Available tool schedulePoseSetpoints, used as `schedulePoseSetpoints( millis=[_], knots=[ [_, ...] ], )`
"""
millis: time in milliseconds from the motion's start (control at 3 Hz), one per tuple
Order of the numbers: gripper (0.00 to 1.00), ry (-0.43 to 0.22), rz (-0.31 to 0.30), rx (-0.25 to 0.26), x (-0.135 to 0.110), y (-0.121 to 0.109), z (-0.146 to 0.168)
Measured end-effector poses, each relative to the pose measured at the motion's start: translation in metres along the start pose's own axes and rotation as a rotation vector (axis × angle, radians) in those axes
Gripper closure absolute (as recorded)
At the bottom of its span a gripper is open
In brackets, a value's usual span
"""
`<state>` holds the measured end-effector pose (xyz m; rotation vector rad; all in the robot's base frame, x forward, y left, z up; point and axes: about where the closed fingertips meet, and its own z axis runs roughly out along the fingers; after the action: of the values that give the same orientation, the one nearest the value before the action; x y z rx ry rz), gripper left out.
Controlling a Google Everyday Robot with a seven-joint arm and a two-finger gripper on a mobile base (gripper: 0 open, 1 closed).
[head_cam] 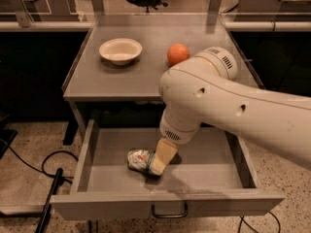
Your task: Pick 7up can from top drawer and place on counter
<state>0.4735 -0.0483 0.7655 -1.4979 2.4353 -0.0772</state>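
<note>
A shallow cream-white round bowl (120, 50) is seen left of a round orange fruit (178, 54), while black cables (43, 165) are laid across speckled floor (29, 135).

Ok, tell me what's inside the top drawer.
The top drawer holds the 7up can, lying on its side; the gripper covers one end. The arm hides part of the drawer's back.
</note>
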Motion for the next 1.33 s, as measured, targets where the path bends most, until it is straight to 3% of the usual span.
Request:
schedulePoseSetpoints(
  millis=[333,1000,1333],
  knots=[
    [0.0,-0.048,-0.026,-0.038,-0.047,0.02,0.049],
    [0.0,-0.064,-0.003,-0.033,-0.044,0.022,0.057],
    [0.0,-0.086,0.012,-0.022,-0.048,0.025,0.077]
  ],
)
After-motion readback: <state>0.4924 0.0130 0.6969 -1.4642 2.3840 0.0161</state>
